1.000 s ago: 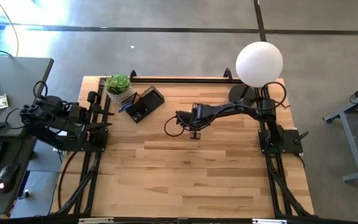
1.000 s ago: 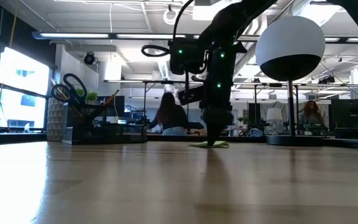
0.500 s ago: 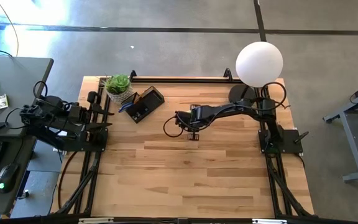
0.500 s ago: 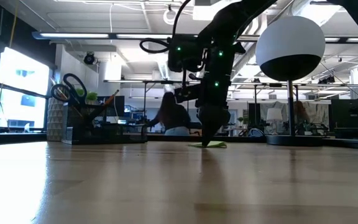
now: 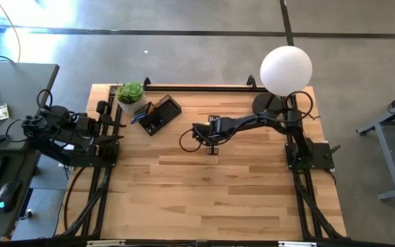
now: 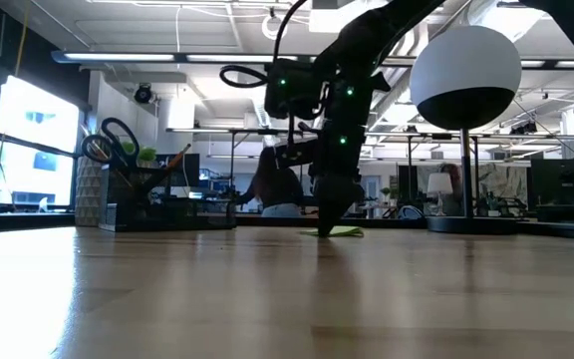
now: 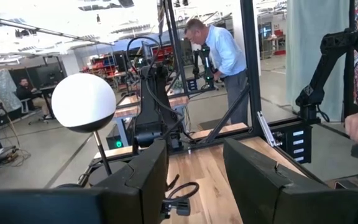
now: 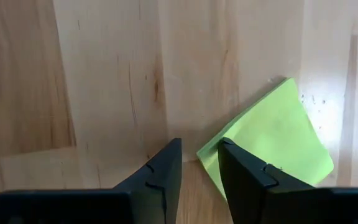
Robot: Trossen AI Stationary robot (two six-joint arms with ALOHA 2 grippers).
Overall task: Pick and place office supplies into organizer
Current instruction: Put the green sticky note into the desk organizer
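Note:
The yellow-green sticky-note pad [image 8: 272, 137] lies flat on the table [image 5: 204, 192], near its middle; it shows low and flat in the low view [image 6: 335, 232]. My right gripper [image 8: 199, 158] points straight down over the pad's one corner, open by a narrow gap. One finger stands over the pad's edge, the other over bare wood. The dark organizer [image 5: 158, 114] sits far left, with the blue-handled scissors [image 6: 118, 135] and pencils standing in it. My left gripper [image 7: 194, 180] waits open at the table's left edge. My right gripper comes from above, pointing down, its tips down at table height [image 6: 327, 225]. One finger [image 8: 241, 165] covers the pad's edge beside its corner [image 8: 205, 151], which shows in the gap. Whether that finger touches the pad, I cannot tell. The pad lies flat.
A small green potted plant [image 5: 130, 92] stands beside the organizer at the far left. The white globe lamp [image 5: 286, 70] and its black round base stand at the far right. Bare wood stretches across the near half of the table. People show in the room beyond.
My right gripper has drifted a little toward the table's left, staying low over the pad. The pad has stayed where it was.

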